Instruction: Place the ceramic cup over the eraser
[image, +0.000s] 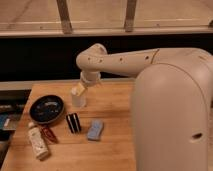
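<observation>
Approach to the grasp is the step in hand. Gripper (78, 90) hangs directly above the ceramic cup (78, 101), with the fingers spread apart and no grip made on the cup. The cup stands upside down on the wooden table (117, 107), just beside the black dish (47, 110). The eraser (73, 123) lies near the cup, on the side toward the camera, uncovered, with a light blue pad (95, 130) beside it. Next move, by judgement: lower the fingers over the cup wall, close on it, lift and set the cup over the eraser. Whether the fingers already touch the cup cannot be told.
</observation>
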